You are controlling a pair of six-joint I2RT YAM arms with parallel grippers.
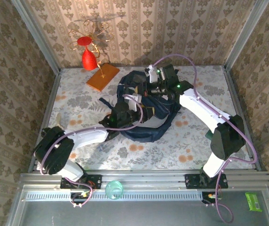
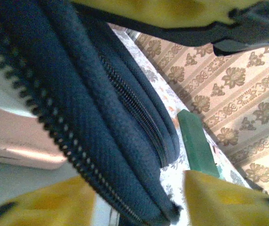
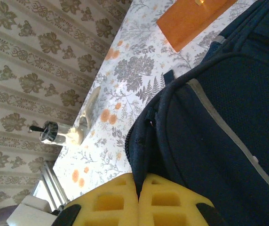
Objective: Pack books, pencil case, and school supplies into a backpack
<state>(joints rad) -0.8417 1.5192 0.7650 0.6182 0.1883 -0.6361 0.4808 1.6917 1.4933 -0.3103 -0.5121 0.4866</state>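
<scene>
On the desk (image 1: 195, 136), the right hand (image 3: 138, 197), closed, pinches the backpack (image 1: 146, 127) rim while the left hand (image 2: 144, 103) straddles its zipper edge (image 2: 54, 136), grip not discernible; pulling both sides apart evenly should widen the mouth for packing.

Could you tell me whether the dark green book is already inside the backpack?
No, the dark green book lies on the table outside the backpack.
</scene>
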